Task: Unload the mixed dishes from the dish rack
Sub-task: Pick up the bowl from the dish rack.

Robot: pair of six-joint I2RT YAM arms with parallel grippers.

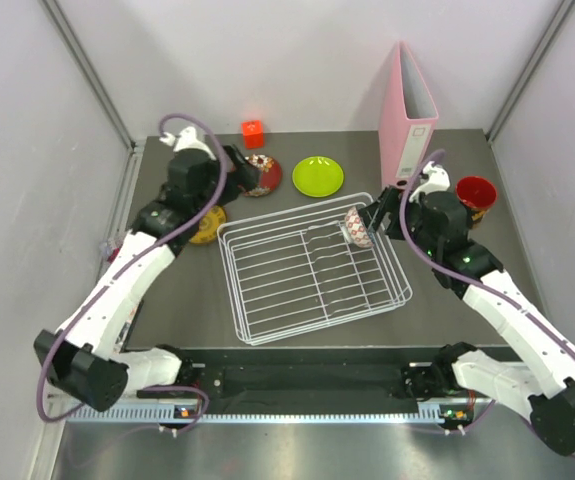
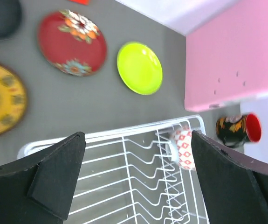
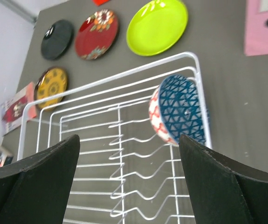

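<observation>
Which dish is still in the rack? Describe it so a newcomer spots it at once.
Start at the white wire dish rack mid-table; go to its far right corner, near the pink binder. The bowl stands on edge there, alone in the rack, patterned blue one side, red-on-white the other; the plates lie flat outside.

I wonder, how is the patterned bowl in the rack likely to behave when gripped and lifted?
The bowl stands on edge at the end of the rack, so it may roll or tip flat if nudged. Its rounded wall could slip between the jaws; the rim seems a safer hold. It looks rigid, probably breakable.
</observation>
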